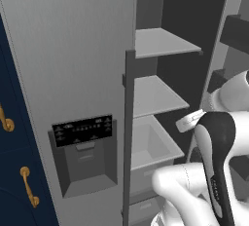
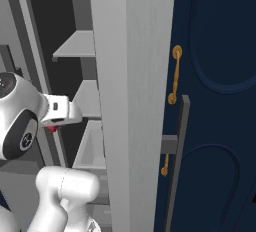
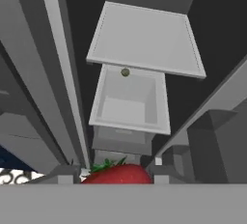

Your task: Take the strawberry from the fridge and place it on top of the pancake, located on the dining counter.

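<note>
The strawberry [image 3: 117, 174], bright red with green leaves, sits between my two dark fingertips at the bottom of the hand view, and my gripper [image 3: 116, 175] is shut on it. A red speck of the strawberry [image 2: 51, 128] also shows under my white hand in the right base view. My hand hangs in front of the open fridge [image 1: 73, 49], above its pale grey shelves [image 3: 144, 37] and an open drawer bin [image 3: 129, 100]. The pancake and the dining counter are out of view.
The fridge's open door [image 2: 135, 76], with its long dark handle [image 2: 175, 161], stands close on the right. Navy cabinets with gold handles [image 1: 28, 186] flank the fridge. A small olive round thing [image 3: 125, 72] lies at the bin's far edge.
</note>
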{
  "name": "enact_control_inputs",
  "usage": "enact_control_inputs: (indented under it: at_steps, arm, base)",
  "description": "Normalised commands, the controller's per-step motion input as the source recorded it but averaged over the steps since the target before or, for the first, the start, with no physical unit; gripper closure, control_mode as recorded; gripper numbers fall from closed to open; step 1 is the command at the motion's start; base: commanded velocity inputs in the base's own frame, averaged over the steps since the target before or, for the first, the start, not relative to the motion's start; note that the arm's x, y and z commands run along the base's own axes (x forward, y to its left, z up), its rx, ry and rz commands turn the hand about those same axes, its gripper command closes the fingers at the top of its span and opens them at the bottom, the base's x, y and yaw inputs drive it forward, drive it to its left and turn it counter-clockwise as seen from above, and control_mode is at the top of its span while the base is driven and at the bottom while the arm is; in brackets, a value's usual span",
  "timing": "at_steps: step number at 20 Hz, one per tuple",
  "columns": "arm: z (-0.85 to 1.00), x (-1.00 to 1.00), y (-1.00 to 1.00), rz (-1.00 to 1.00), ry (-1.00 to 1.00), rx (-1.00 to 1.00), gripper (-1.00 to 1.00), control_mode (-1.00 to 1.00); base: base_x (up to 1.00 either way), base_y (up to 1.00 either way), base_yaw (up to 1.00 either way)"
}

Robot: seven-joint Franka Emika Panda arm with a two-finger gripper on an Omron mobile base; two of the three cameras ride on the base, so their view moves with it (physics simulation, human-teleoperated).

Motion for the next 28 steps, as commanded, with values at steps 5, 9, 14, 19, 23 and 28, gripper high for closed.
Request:
enact_control_inputs:
  at_steps: [5,9,14,19,23,28]
  arm:
    - [0.00,-0.31,0.00,0.00,0.05,-0.03,1.00,-1.00]
    - [-0.01,0.00,0.00,0.00,0.00,0.00,1.00,-1.00]
    - [0.00,0.00,0.00,0.00,-0.01,0.00,1.00,-1.00]
    - [0.00,0.00,0.00,0.00,0.00,0.00,1.00,1.00]
    - [0.00,0.00,0.00,0.00,0.00,0.00,1.00,1.00]
    - [0.00,0.00,0.00,0.00,0.00,0.00,1.00,1.00]
  base:
    - [0.00,0.00,0.00]
    - [0.00,0.00,0.00]
    - [0.00,0.00,0.00]
    - [-0.43,0.00,0.00]
    - [-0.99,0.00,0.00]
    - [-1.00,0.02,0.08]
